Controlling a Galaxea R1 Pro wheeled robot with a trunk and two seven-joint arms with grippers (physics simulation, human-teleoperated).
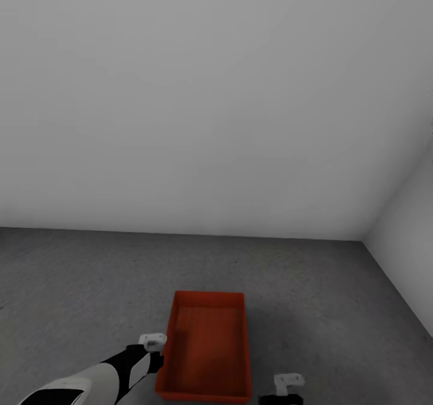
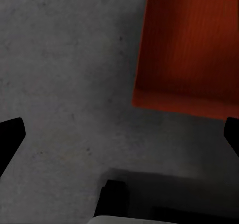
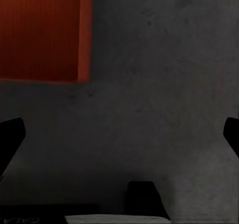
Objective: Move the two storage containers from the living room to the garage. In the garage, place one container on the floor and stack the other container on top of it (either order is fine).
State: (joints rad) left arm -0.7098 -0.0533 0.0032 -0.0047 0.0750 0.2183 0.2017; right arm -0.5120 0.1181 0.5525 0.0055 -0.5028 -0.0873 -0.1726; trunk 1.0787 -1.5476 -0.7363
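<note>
A red-orange open-top storage container point(image 1: 207, 351) stands on the garage's dark grey concrete floor point(image 1: 90, 285), close in front of me. It looks empty. My left gripper point(image 2: 119, 134) hangs open over bare floor just beside the container's left wall point(image 2: 184, 50), touching nothing. On the container's other side, my right gripper point(image 3: 119, 134) is also open above the floor, with the bin's corner point(image 3: 45, 35) a little way off. In the head view the left arm point(image 1: 129, 363) reaches to the bin's left side and the right wrist point(image 1: 288, 384) sits at its near right corner.
A plain white-grey wall point(image 1: 210, 122) runs across ahead and meets a side wall point(image 1: 409, 243) at the right in a corner. Concrete floor spreads left, right and beyond the bin.
</note>
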